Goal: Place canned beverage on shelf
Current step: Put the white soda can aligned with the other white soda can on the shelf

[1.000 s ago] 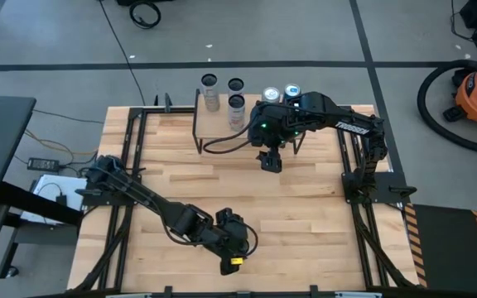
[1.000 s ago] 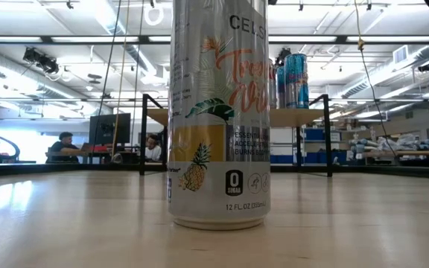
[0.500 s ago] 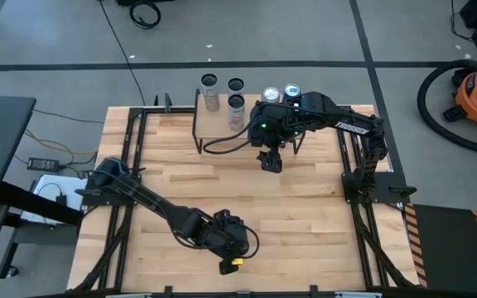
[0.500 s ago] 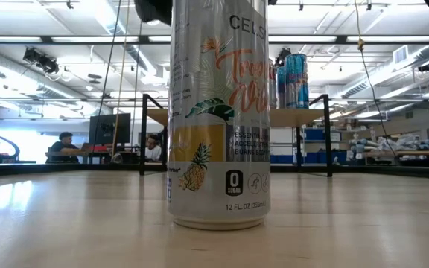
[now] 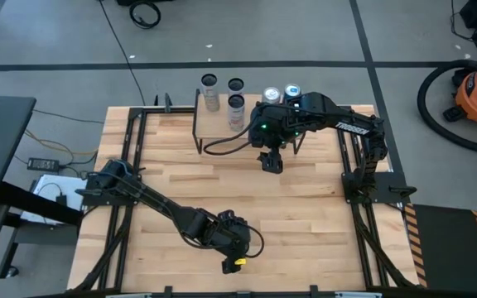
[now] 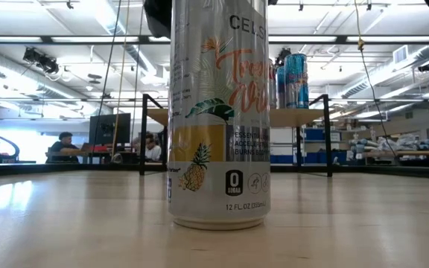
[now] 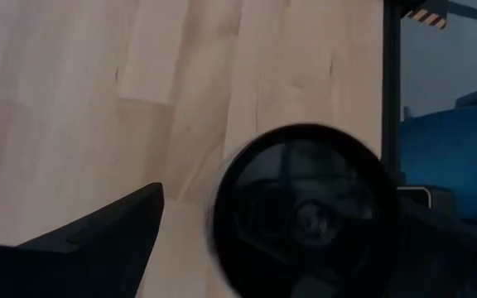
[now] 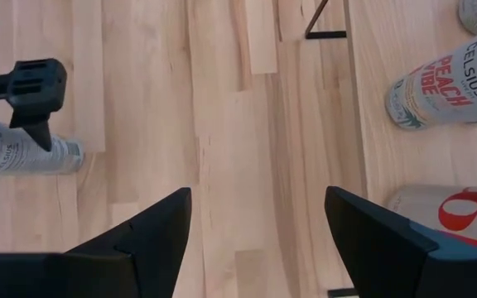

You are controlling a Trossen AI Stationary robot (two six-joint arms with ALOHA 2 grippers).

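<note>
Left gripper is hovering over the near edge of the table, a little left of centre, directly above a standing can. Fingers are standing spread wide, one to each side of the can's dark top, which is filling the left wrist view; nothing is clamped between them, and whether they are touching the can's sides I cannot tell.

The can is standing upright on the light wood, very close to the low camera. Label is showing a pineapple and tropical leaves on a pale ground. From above it is hidden under the left gripper.

Right gripper is hanging over the far half of the table, just in front of the shelf, fingers parted with bare planks between them and holding nothing.

The shelf is sitting at the far edge of the table, about the centre. In the high view, three cans are standing on its left part and two silver-topped cans are showing at its right end, beside the right arm. In the right wrist view a peach-labelled can is standing on the shelf's plank top. In the low view two blue cans are showing on the plank beyond the near can.

People are sitting at desks in the room behind the table.
</note>
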